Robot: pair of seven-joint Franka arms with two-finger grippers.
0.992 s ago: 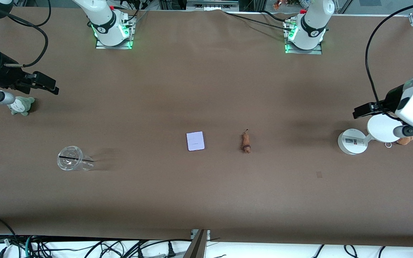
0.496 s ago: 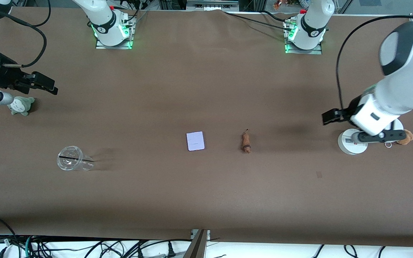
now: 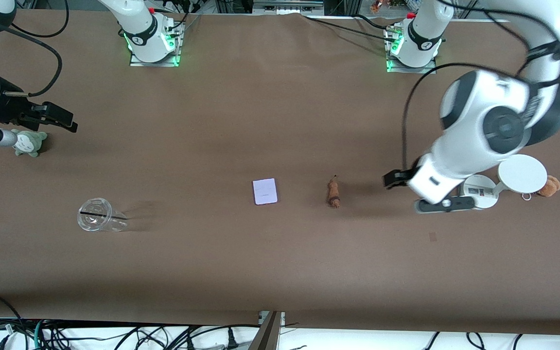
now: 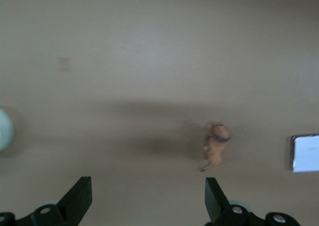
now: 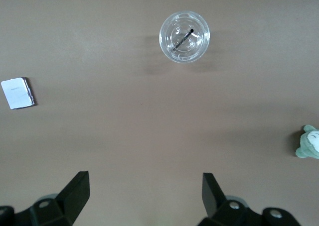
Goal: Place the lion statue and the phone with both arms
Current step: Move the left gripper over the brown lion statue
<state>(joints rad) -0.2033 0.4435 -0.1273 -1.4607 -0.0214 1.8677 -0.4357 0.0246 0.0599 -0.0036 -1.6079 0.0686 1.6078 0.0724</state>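
Observation:
The lion statue (image 3: 333, 193), small and brown-orange with a thin dark tail, lies on the brown table near the middle; it also shows in the left wrist view (image 4: 217, 145). The phone (image 3: 265, 191), a pale flat slab, lies beside it toward the right arm's end, and shows in both wrist views (image 4: 305, 153) (image 5: 17, 93). My left gripper (image 3: 391, 180) is open and empty, over the table between the lion statue and the white stand. My right gripper (image 3: 63, 121) is open and empty, up over the right arm's end of the table by the grey-green plush.
A clear plastic cup (image 3: 97, 220) lies toward the right arm's end, seen also in the right wrist view (image 5: 184, 37). A grey-green plush (image 3: 28, 142) sits at that end. A white round-based stand (image 3: 479, 191) with a disc (image 3: 522, 174) and a tan plush (image 3: 551, 185) stand at the left arm's end.
My left arm has swung from the table's end toward the middle, bringing its gripper close to the lion statue. My right gripper has barely moved. The phone and lion statue lie unmoved.

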